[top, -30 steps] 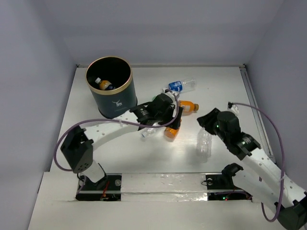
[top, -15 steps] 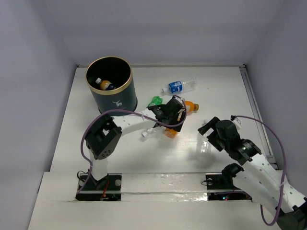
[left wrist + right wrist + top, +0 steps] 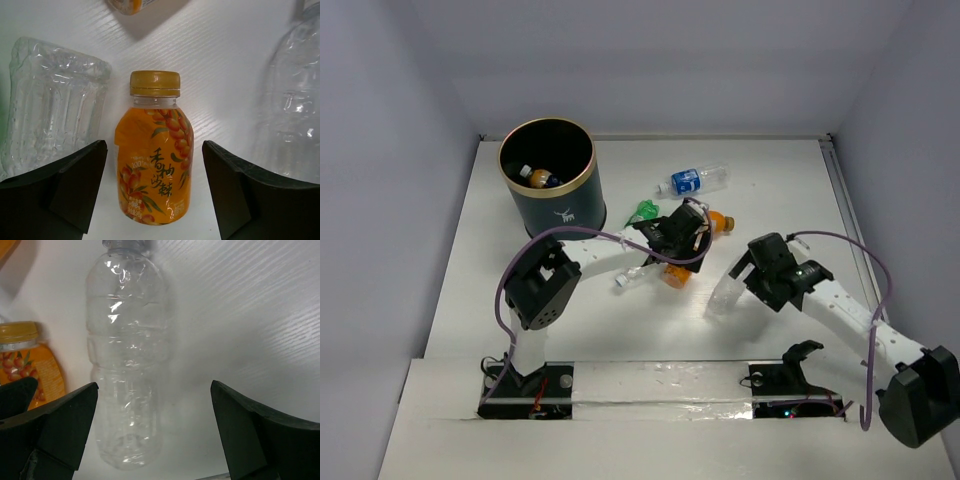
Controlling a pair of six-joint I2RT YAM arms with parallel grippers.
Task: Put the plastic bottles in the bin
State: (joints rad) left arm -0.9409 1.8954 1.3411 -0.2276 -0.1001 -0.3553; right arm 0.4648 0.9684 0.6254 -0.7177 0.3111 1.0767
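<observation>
Over the last second the right arm's fingers (image 3: 250,435) have sprung wide apart. That arm has dropped low along the white tabletop (image 3: 780,170), and the clear, label-less plastic bottle (image 3: 127,375) under it has slid slightly left. The left arm has also come down toward the tabletop.

The left arm's fingers (image 3: 70,185) are open and straddle a small orange-filled bottle with a gold cap (image 3: 152,160). It lies flat with a gap on either side. The right fingers are open too and hold nothing. The clear bottle lies between them but off centre, close to one finger.

A close from there would likely catch the thin wall unevenly, so the bottle could buckle or roll away. On the left, a crumpled clear bottle (image 3: 50,100) sits just beside one finger and could be nudged or pinched along with the orange one. The two wrists are near each other, so lifting together risks a bump.

The left arm arcs from its raised elbow across to the centre, wrist pointing down. The right forearm stretches in low from the right. The dark teal cylindrical bin with a gold rim (image 3: 545,215) stands far left and already holds an orange bottle.
</observation>
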